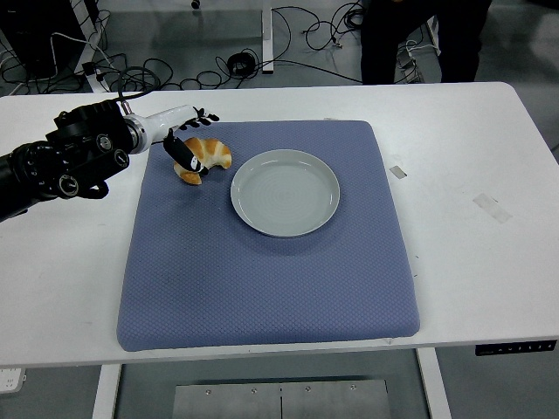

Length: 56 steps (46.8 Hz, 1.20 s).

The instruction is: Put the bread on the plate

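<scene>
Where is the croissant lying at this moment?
In the head view the croissant lies on the blue mat's far left corner, just left of the empty grey plate, with the left hand at it.

The blue quilted mat (262,262) lies flat and bare across its near half and right side. The round grey plate (285,192) sits at upper centre, its surface unoccupied. The golden croissant-shaped bread (206,155) lies just left of the plate, with a narrow gap between them. The left hand (182,140) occupies the bread's left side. The white table (472,175) right of the mat carries only flat tape patches.
</scene>
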### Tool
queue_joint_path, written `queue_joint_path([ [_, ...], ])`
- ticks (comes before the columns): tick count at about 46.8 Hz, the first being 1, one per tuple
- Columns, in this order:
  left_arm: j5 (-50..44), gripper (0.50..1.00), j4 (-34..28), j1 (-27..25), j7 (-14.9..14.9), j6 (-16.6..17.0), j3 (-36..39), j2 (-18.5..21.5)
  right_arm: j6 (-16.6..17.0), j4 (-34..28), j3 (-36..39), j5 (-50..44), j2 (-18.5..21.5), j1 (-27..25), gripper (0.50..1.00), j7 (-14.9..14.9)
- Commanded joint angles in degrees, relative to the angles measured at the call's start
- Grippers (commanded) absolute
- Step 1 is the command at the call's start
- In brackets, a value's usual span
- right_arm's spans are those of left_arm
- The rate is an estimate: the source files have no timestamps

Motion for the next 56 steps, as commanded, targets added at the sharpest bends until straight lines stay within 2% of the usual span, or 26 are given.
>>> queue_joint_path([
  [1,0.6,0.710,0.2,0.0,-0.1,0.0,0.3,-0.1,0.1,0.0,0.0,0.0,0.0,0.0,1.000,0.0],
  [5,0.7,0.666,0.3,0.1,-0.1,0.0,0.4,-0.1,0.0,0.0,0.0,0.0,0.0,0.0,1.000,0.0],
  [9,0.6,0.646,0.3,0.1,-0.1,0.1,0.3,-0.1,0.0,0.0,0.0,0.0,0.0,0.0,1.000,0.0],
  [11,0.6,0.594,0.3,0.1,0.0,0.4,0.3,-0.1,0.0,0.0,0.0,0.0,0.0,0.0,1.000,0.0],
  [14,0.6,0.569,0.3,0.2,0.0,1.3,0.4,-0.3,0.0,0.0,0.0,0.0,0.0,0.0,1.000,0.0],
  [16,0.6,0.503,0.3,0.3,0.0,2.0,0.3,-0.5,0.0,0.0,-0.1,0.0,0.0,0.0,1.000,0.0],
  [22,0.5,0.500,0.3,0.0,0.0,2.8,0.1,-0.3,0.0,0.0,0.0,0.0,0.0,0.0,1.000,0.0],
  [39,-0.2,0.500,-1.7,-2.0,0.3,2.1,-2.1,0.0,0.0,0.0,-0.1,0.0,0.0,0.0,1.000,0.0],
  [47,-0.3,0.500,-6.4,-3.0,1.1,1.9,-2.3,1.4,0.0,0.0,0.0,0.0,0.0,0.1,1.000,0.0],
  [56,-0.3,0.500,-16.0,-4.7,2.6,1.7,-2.6,4.4,0.0,0.0,-0.1,0.0,0.0,0.0,1.000,0.0],
])
